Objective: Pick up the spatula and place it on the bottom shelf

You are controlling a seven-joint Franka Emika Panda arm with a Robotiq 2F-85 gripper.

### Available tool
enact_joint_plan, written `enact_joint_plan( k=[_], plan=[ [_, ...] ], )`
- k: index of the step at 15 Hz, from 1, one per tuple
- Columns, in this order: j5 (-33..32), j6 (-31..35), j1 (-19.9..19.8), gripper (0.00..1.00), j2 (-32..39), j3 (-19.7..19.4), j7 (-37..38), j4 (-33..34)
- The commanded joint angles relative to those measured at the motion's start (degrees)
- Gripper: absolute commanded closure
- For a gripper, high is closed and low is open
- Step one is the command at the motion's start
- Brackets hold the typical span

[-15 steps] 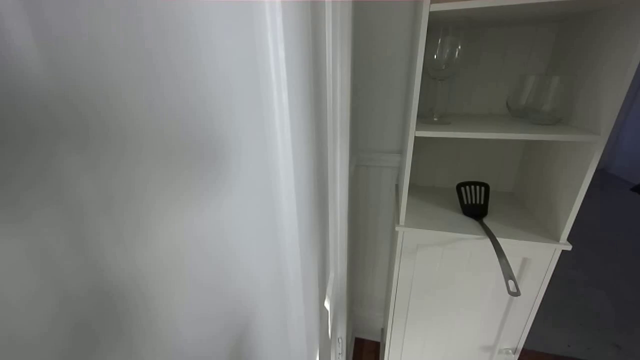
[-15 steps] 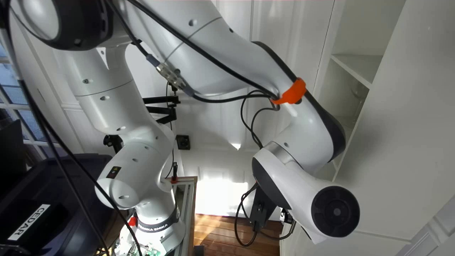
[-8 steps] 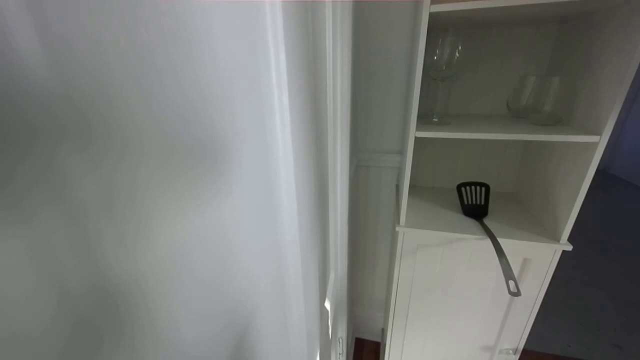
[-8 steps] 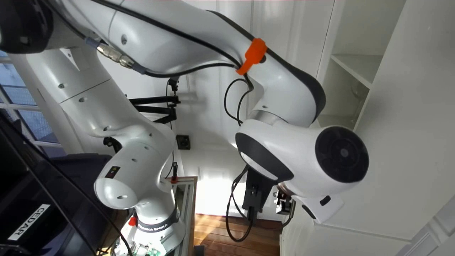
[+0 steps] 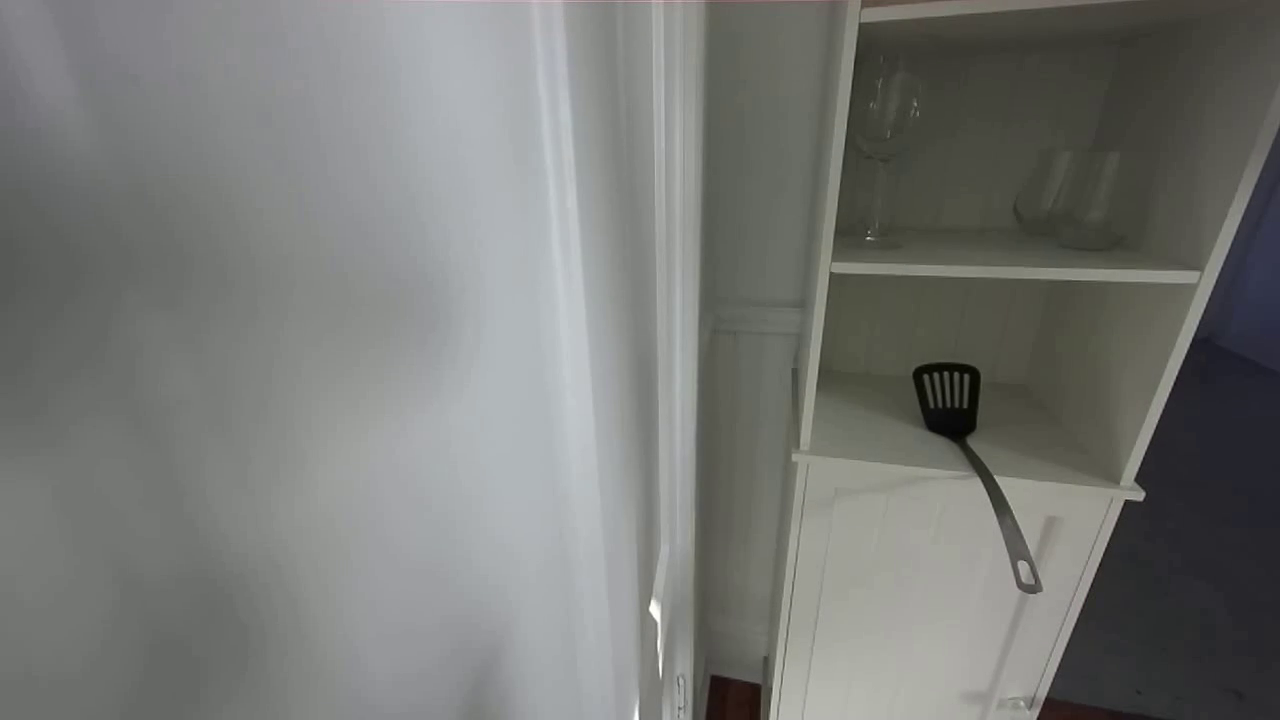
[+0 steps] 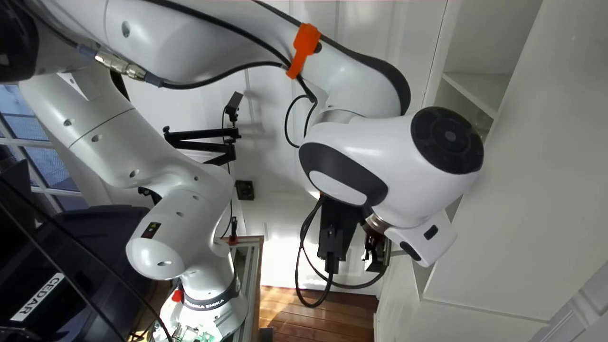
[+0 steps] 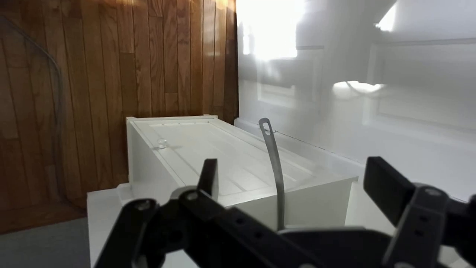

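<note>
The spatula lies with its black slotted head (image 5: pixel 948 402) on the floor of the bottom shelf (image 5: pixel 865 425) in an exterior view. Its grey handle (image 5: pixel 1005 515) slants out past the front edge, in front of the panelled door. In the wrist view the handle (image 7: pixel 276 167) rises between my spread fingers, and its head is hidden behind the gripper's dark parts. My gripper (image 7: pixel 297 180) is open, with a finger on either side of the handle and gaps on both sides. In an exterior view the arm's wrist (image 6: pixel 384 166) is at the cabinet front with the fingers in sight below it.
A wine glass (image 5: pixel 882 130) and stemless glasses (image 5: pixel 1075 205) stand on the higher shelf board (image 5: pixel 1010 270). The cabinet's side panel (image 6: pixel 532 190) is close beside the wrist. A black cable loop (image 6: pixel 304 266) hangs from the wrist.
The arm has moved left and up in an exterior view, its wrist rising and turning beside the cabinet. The spatula has not moved.
</note>
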Motion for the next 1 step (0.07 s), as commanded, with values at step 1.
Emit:
enact_joint_plan(
  k=[1],
  plan=[
    [-0.8,0.2,1.6,0.00,-0.2,-1.5,0.7,0.0]
  ],
)
